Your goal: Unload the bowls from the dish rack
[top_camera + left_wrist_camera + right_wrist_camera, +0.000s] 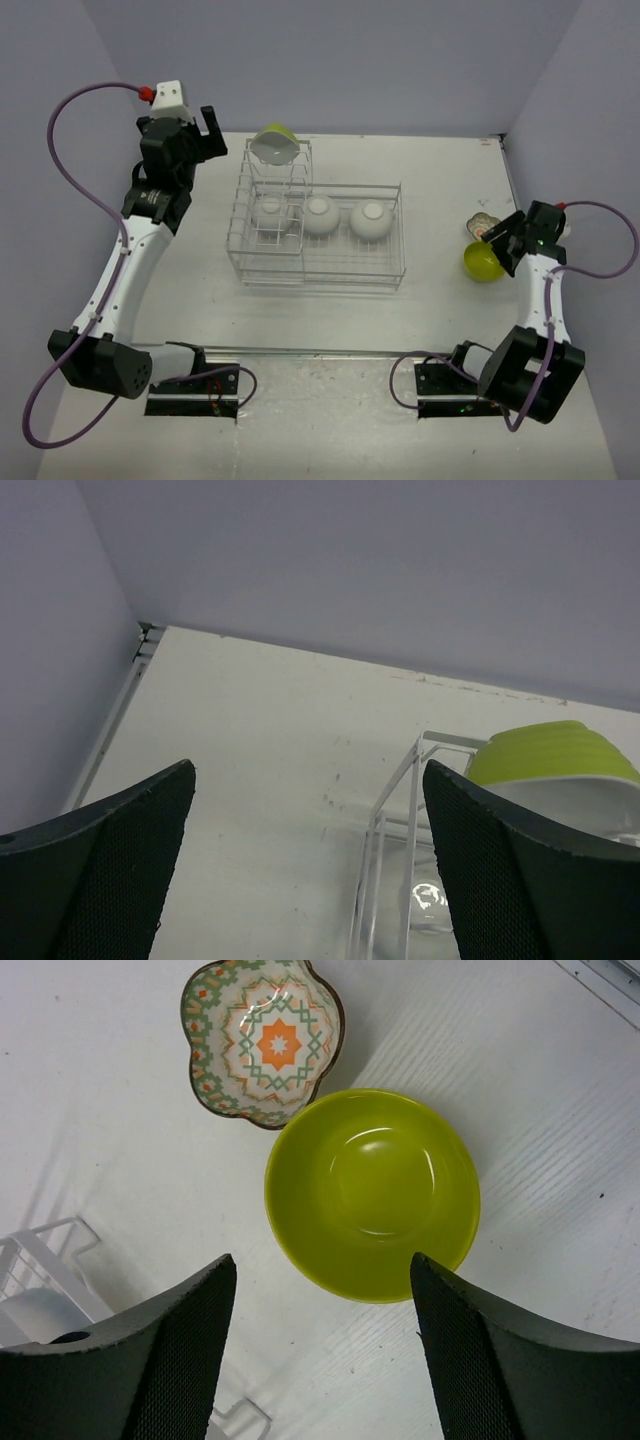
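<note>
White tabletop (200, 290) w/ metal edge rail (300, 352), boxed by plain lavender walls (400, 60), even light.

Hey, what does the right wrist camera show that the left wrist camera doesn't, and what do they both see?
Only the right wrist view shows the patterned bowl and the upright lime bowl beside it on the table, under the open right gripper. Only the left wrist view shows the tilted lime bowl atop the dish rack at its tall section, the back wall and the open left gripper. Both show part of the dish rack and white table; neither gripper holds anything.
</note>
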Controlling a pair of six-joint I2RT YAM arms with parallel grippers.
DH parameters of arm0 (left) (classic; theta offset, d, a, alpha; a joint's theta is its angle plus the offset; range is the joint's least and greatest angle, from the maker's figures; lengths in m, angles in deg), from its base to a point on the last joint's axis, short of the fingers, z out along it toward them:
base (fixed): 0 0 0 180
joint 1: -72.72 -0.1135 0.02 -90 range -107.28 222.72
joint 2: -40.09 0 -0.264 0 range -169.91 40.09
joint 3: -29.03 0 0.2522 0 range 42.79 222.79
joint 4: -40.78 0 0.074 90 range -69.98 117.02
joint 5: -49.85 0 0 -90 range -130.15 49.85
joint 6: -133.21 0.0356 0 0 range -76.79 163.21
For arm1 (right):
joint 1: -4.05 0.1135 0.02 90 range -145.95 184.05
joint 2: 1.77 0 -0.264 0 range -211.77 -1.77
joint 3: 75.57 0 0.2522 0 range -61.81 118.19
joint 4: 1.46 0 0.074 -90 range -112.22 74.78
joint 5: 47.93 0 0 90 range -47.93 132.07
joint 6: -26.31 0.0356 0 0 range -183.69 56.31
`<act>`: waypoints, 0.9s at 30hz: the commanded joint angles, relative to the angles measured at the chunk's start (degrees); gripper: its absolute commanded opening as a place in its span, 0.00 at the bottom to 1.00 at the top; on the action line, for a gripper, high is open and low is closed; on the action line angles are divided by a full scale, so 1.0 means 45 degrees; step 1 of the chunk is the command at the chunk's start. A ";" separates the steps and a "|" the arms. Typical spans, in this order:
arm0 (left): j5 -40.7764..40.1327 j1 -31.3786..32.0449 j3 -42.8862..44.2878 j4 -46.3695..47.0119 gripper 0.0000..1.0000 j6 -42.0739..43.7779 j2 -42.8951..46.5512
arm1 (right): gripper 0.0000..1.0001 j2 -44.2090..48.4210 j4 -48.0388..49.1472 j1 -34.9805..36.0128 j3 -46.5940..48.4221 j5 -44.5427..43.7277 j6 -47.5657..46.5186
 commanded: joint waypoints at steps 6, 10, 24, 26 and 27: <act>0.0756 -0.0078 -0.0388 -0.0424 0.91 -0.1163 0.0658 | 0.75 0.0891 -0.0799 0.1261 0.2135 -0.0574 -0.0552; 0.1596 -0.0097 -0.1382 0.0452 0.86 -0.1008 0.1808 | 0.75 0.0988 -0.0801 0.1536 0.2471 -0.0204 -0.0533; 0.5718 -0.0371 -0.1601 0.0729 0.79 -0.5294 0.2360 | 0.76 0.1944 -0.0293 0.3586 0.2570 0.0696 -0.1372; 0.5507 -0.0371 -0.1327 0.0184 0.79 -0.6586 0.2104 | 0.76 0.2178 -0.0274 0.3839 0.2492 0.0579 -0.1470; 0.5330 -0.0371 -0.1307 -0.0012 0.79 -0.8063 0.2143 | 0.76 0.2218 -0.0274 0.3899 0.2472 0.0598 -0.1509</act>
